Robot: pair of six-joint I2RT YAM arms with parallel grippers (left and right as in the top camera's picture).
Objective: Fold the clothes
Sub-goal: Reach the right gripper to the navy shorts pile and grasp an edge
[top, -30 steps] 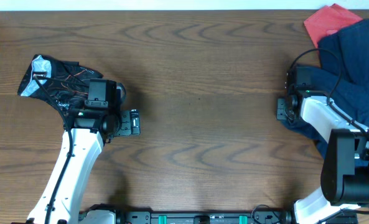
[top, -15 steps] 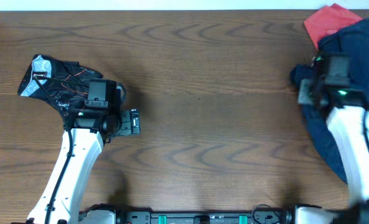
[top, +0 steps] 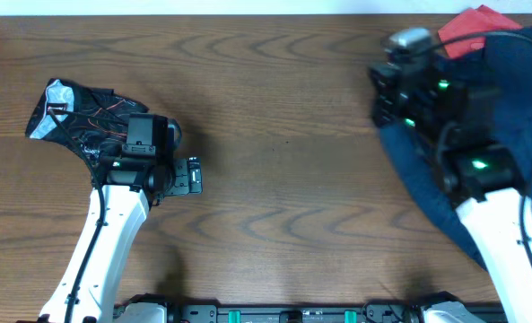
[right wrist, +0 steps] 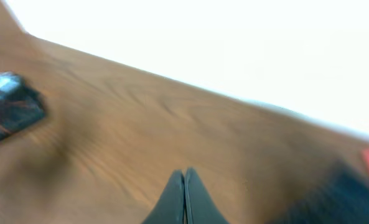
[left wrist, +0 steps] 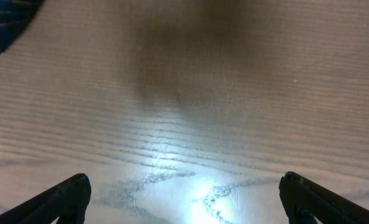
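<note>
Robotics lab, judging by the arm-rigged wood-grain table (top: 283, 90).

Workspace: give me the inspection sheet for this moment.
Surface: wood-grain table, bare in the middle.
Job's things: navy garment heaped at right edge; red garment at far right corner, partly under it; black garment at left.
Clutter: nothing seen.
End effectors: left end effector open over bare table; right end effector shut, nothing visible between fingers.
Cables: black cable over the navy garment.
Surroundings: white strip beyond far edge.
</note>
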